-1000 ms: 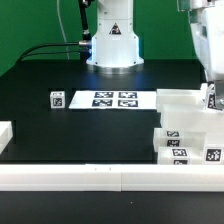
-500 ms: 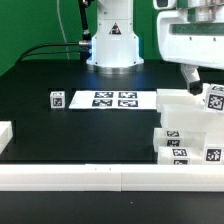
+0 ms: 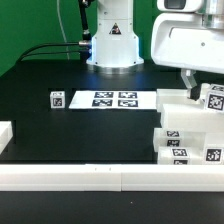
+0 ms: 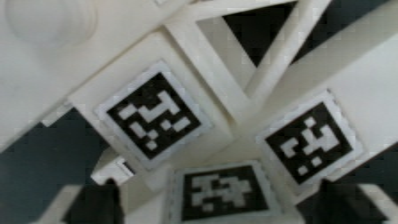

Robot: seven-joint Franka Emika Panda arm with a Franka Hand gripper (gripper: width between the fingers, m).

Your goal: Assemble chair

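While my two-finger gripper (image 3: 200,88) hangs over the small white plastic chair parts (image 3: 188,128) stacked at the exterior view's right, I cannot tell if its jaws grip anything; probably I aim for a tagged piece (image 4: 169,115).

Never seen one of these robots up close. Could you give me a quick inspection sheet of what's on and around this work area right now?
Surface: black table, white rail along the near edge.
Job's things: white tagged chair parts stacked at the exterior view's right; a small tagged block lies apart.
Clutter: only the marker board.
Grippers: gripper low over the stacked parts; grip not clear.
Cables: black cables at the exterior view's left, beside the robot base.
Surroundings: green backdrop.
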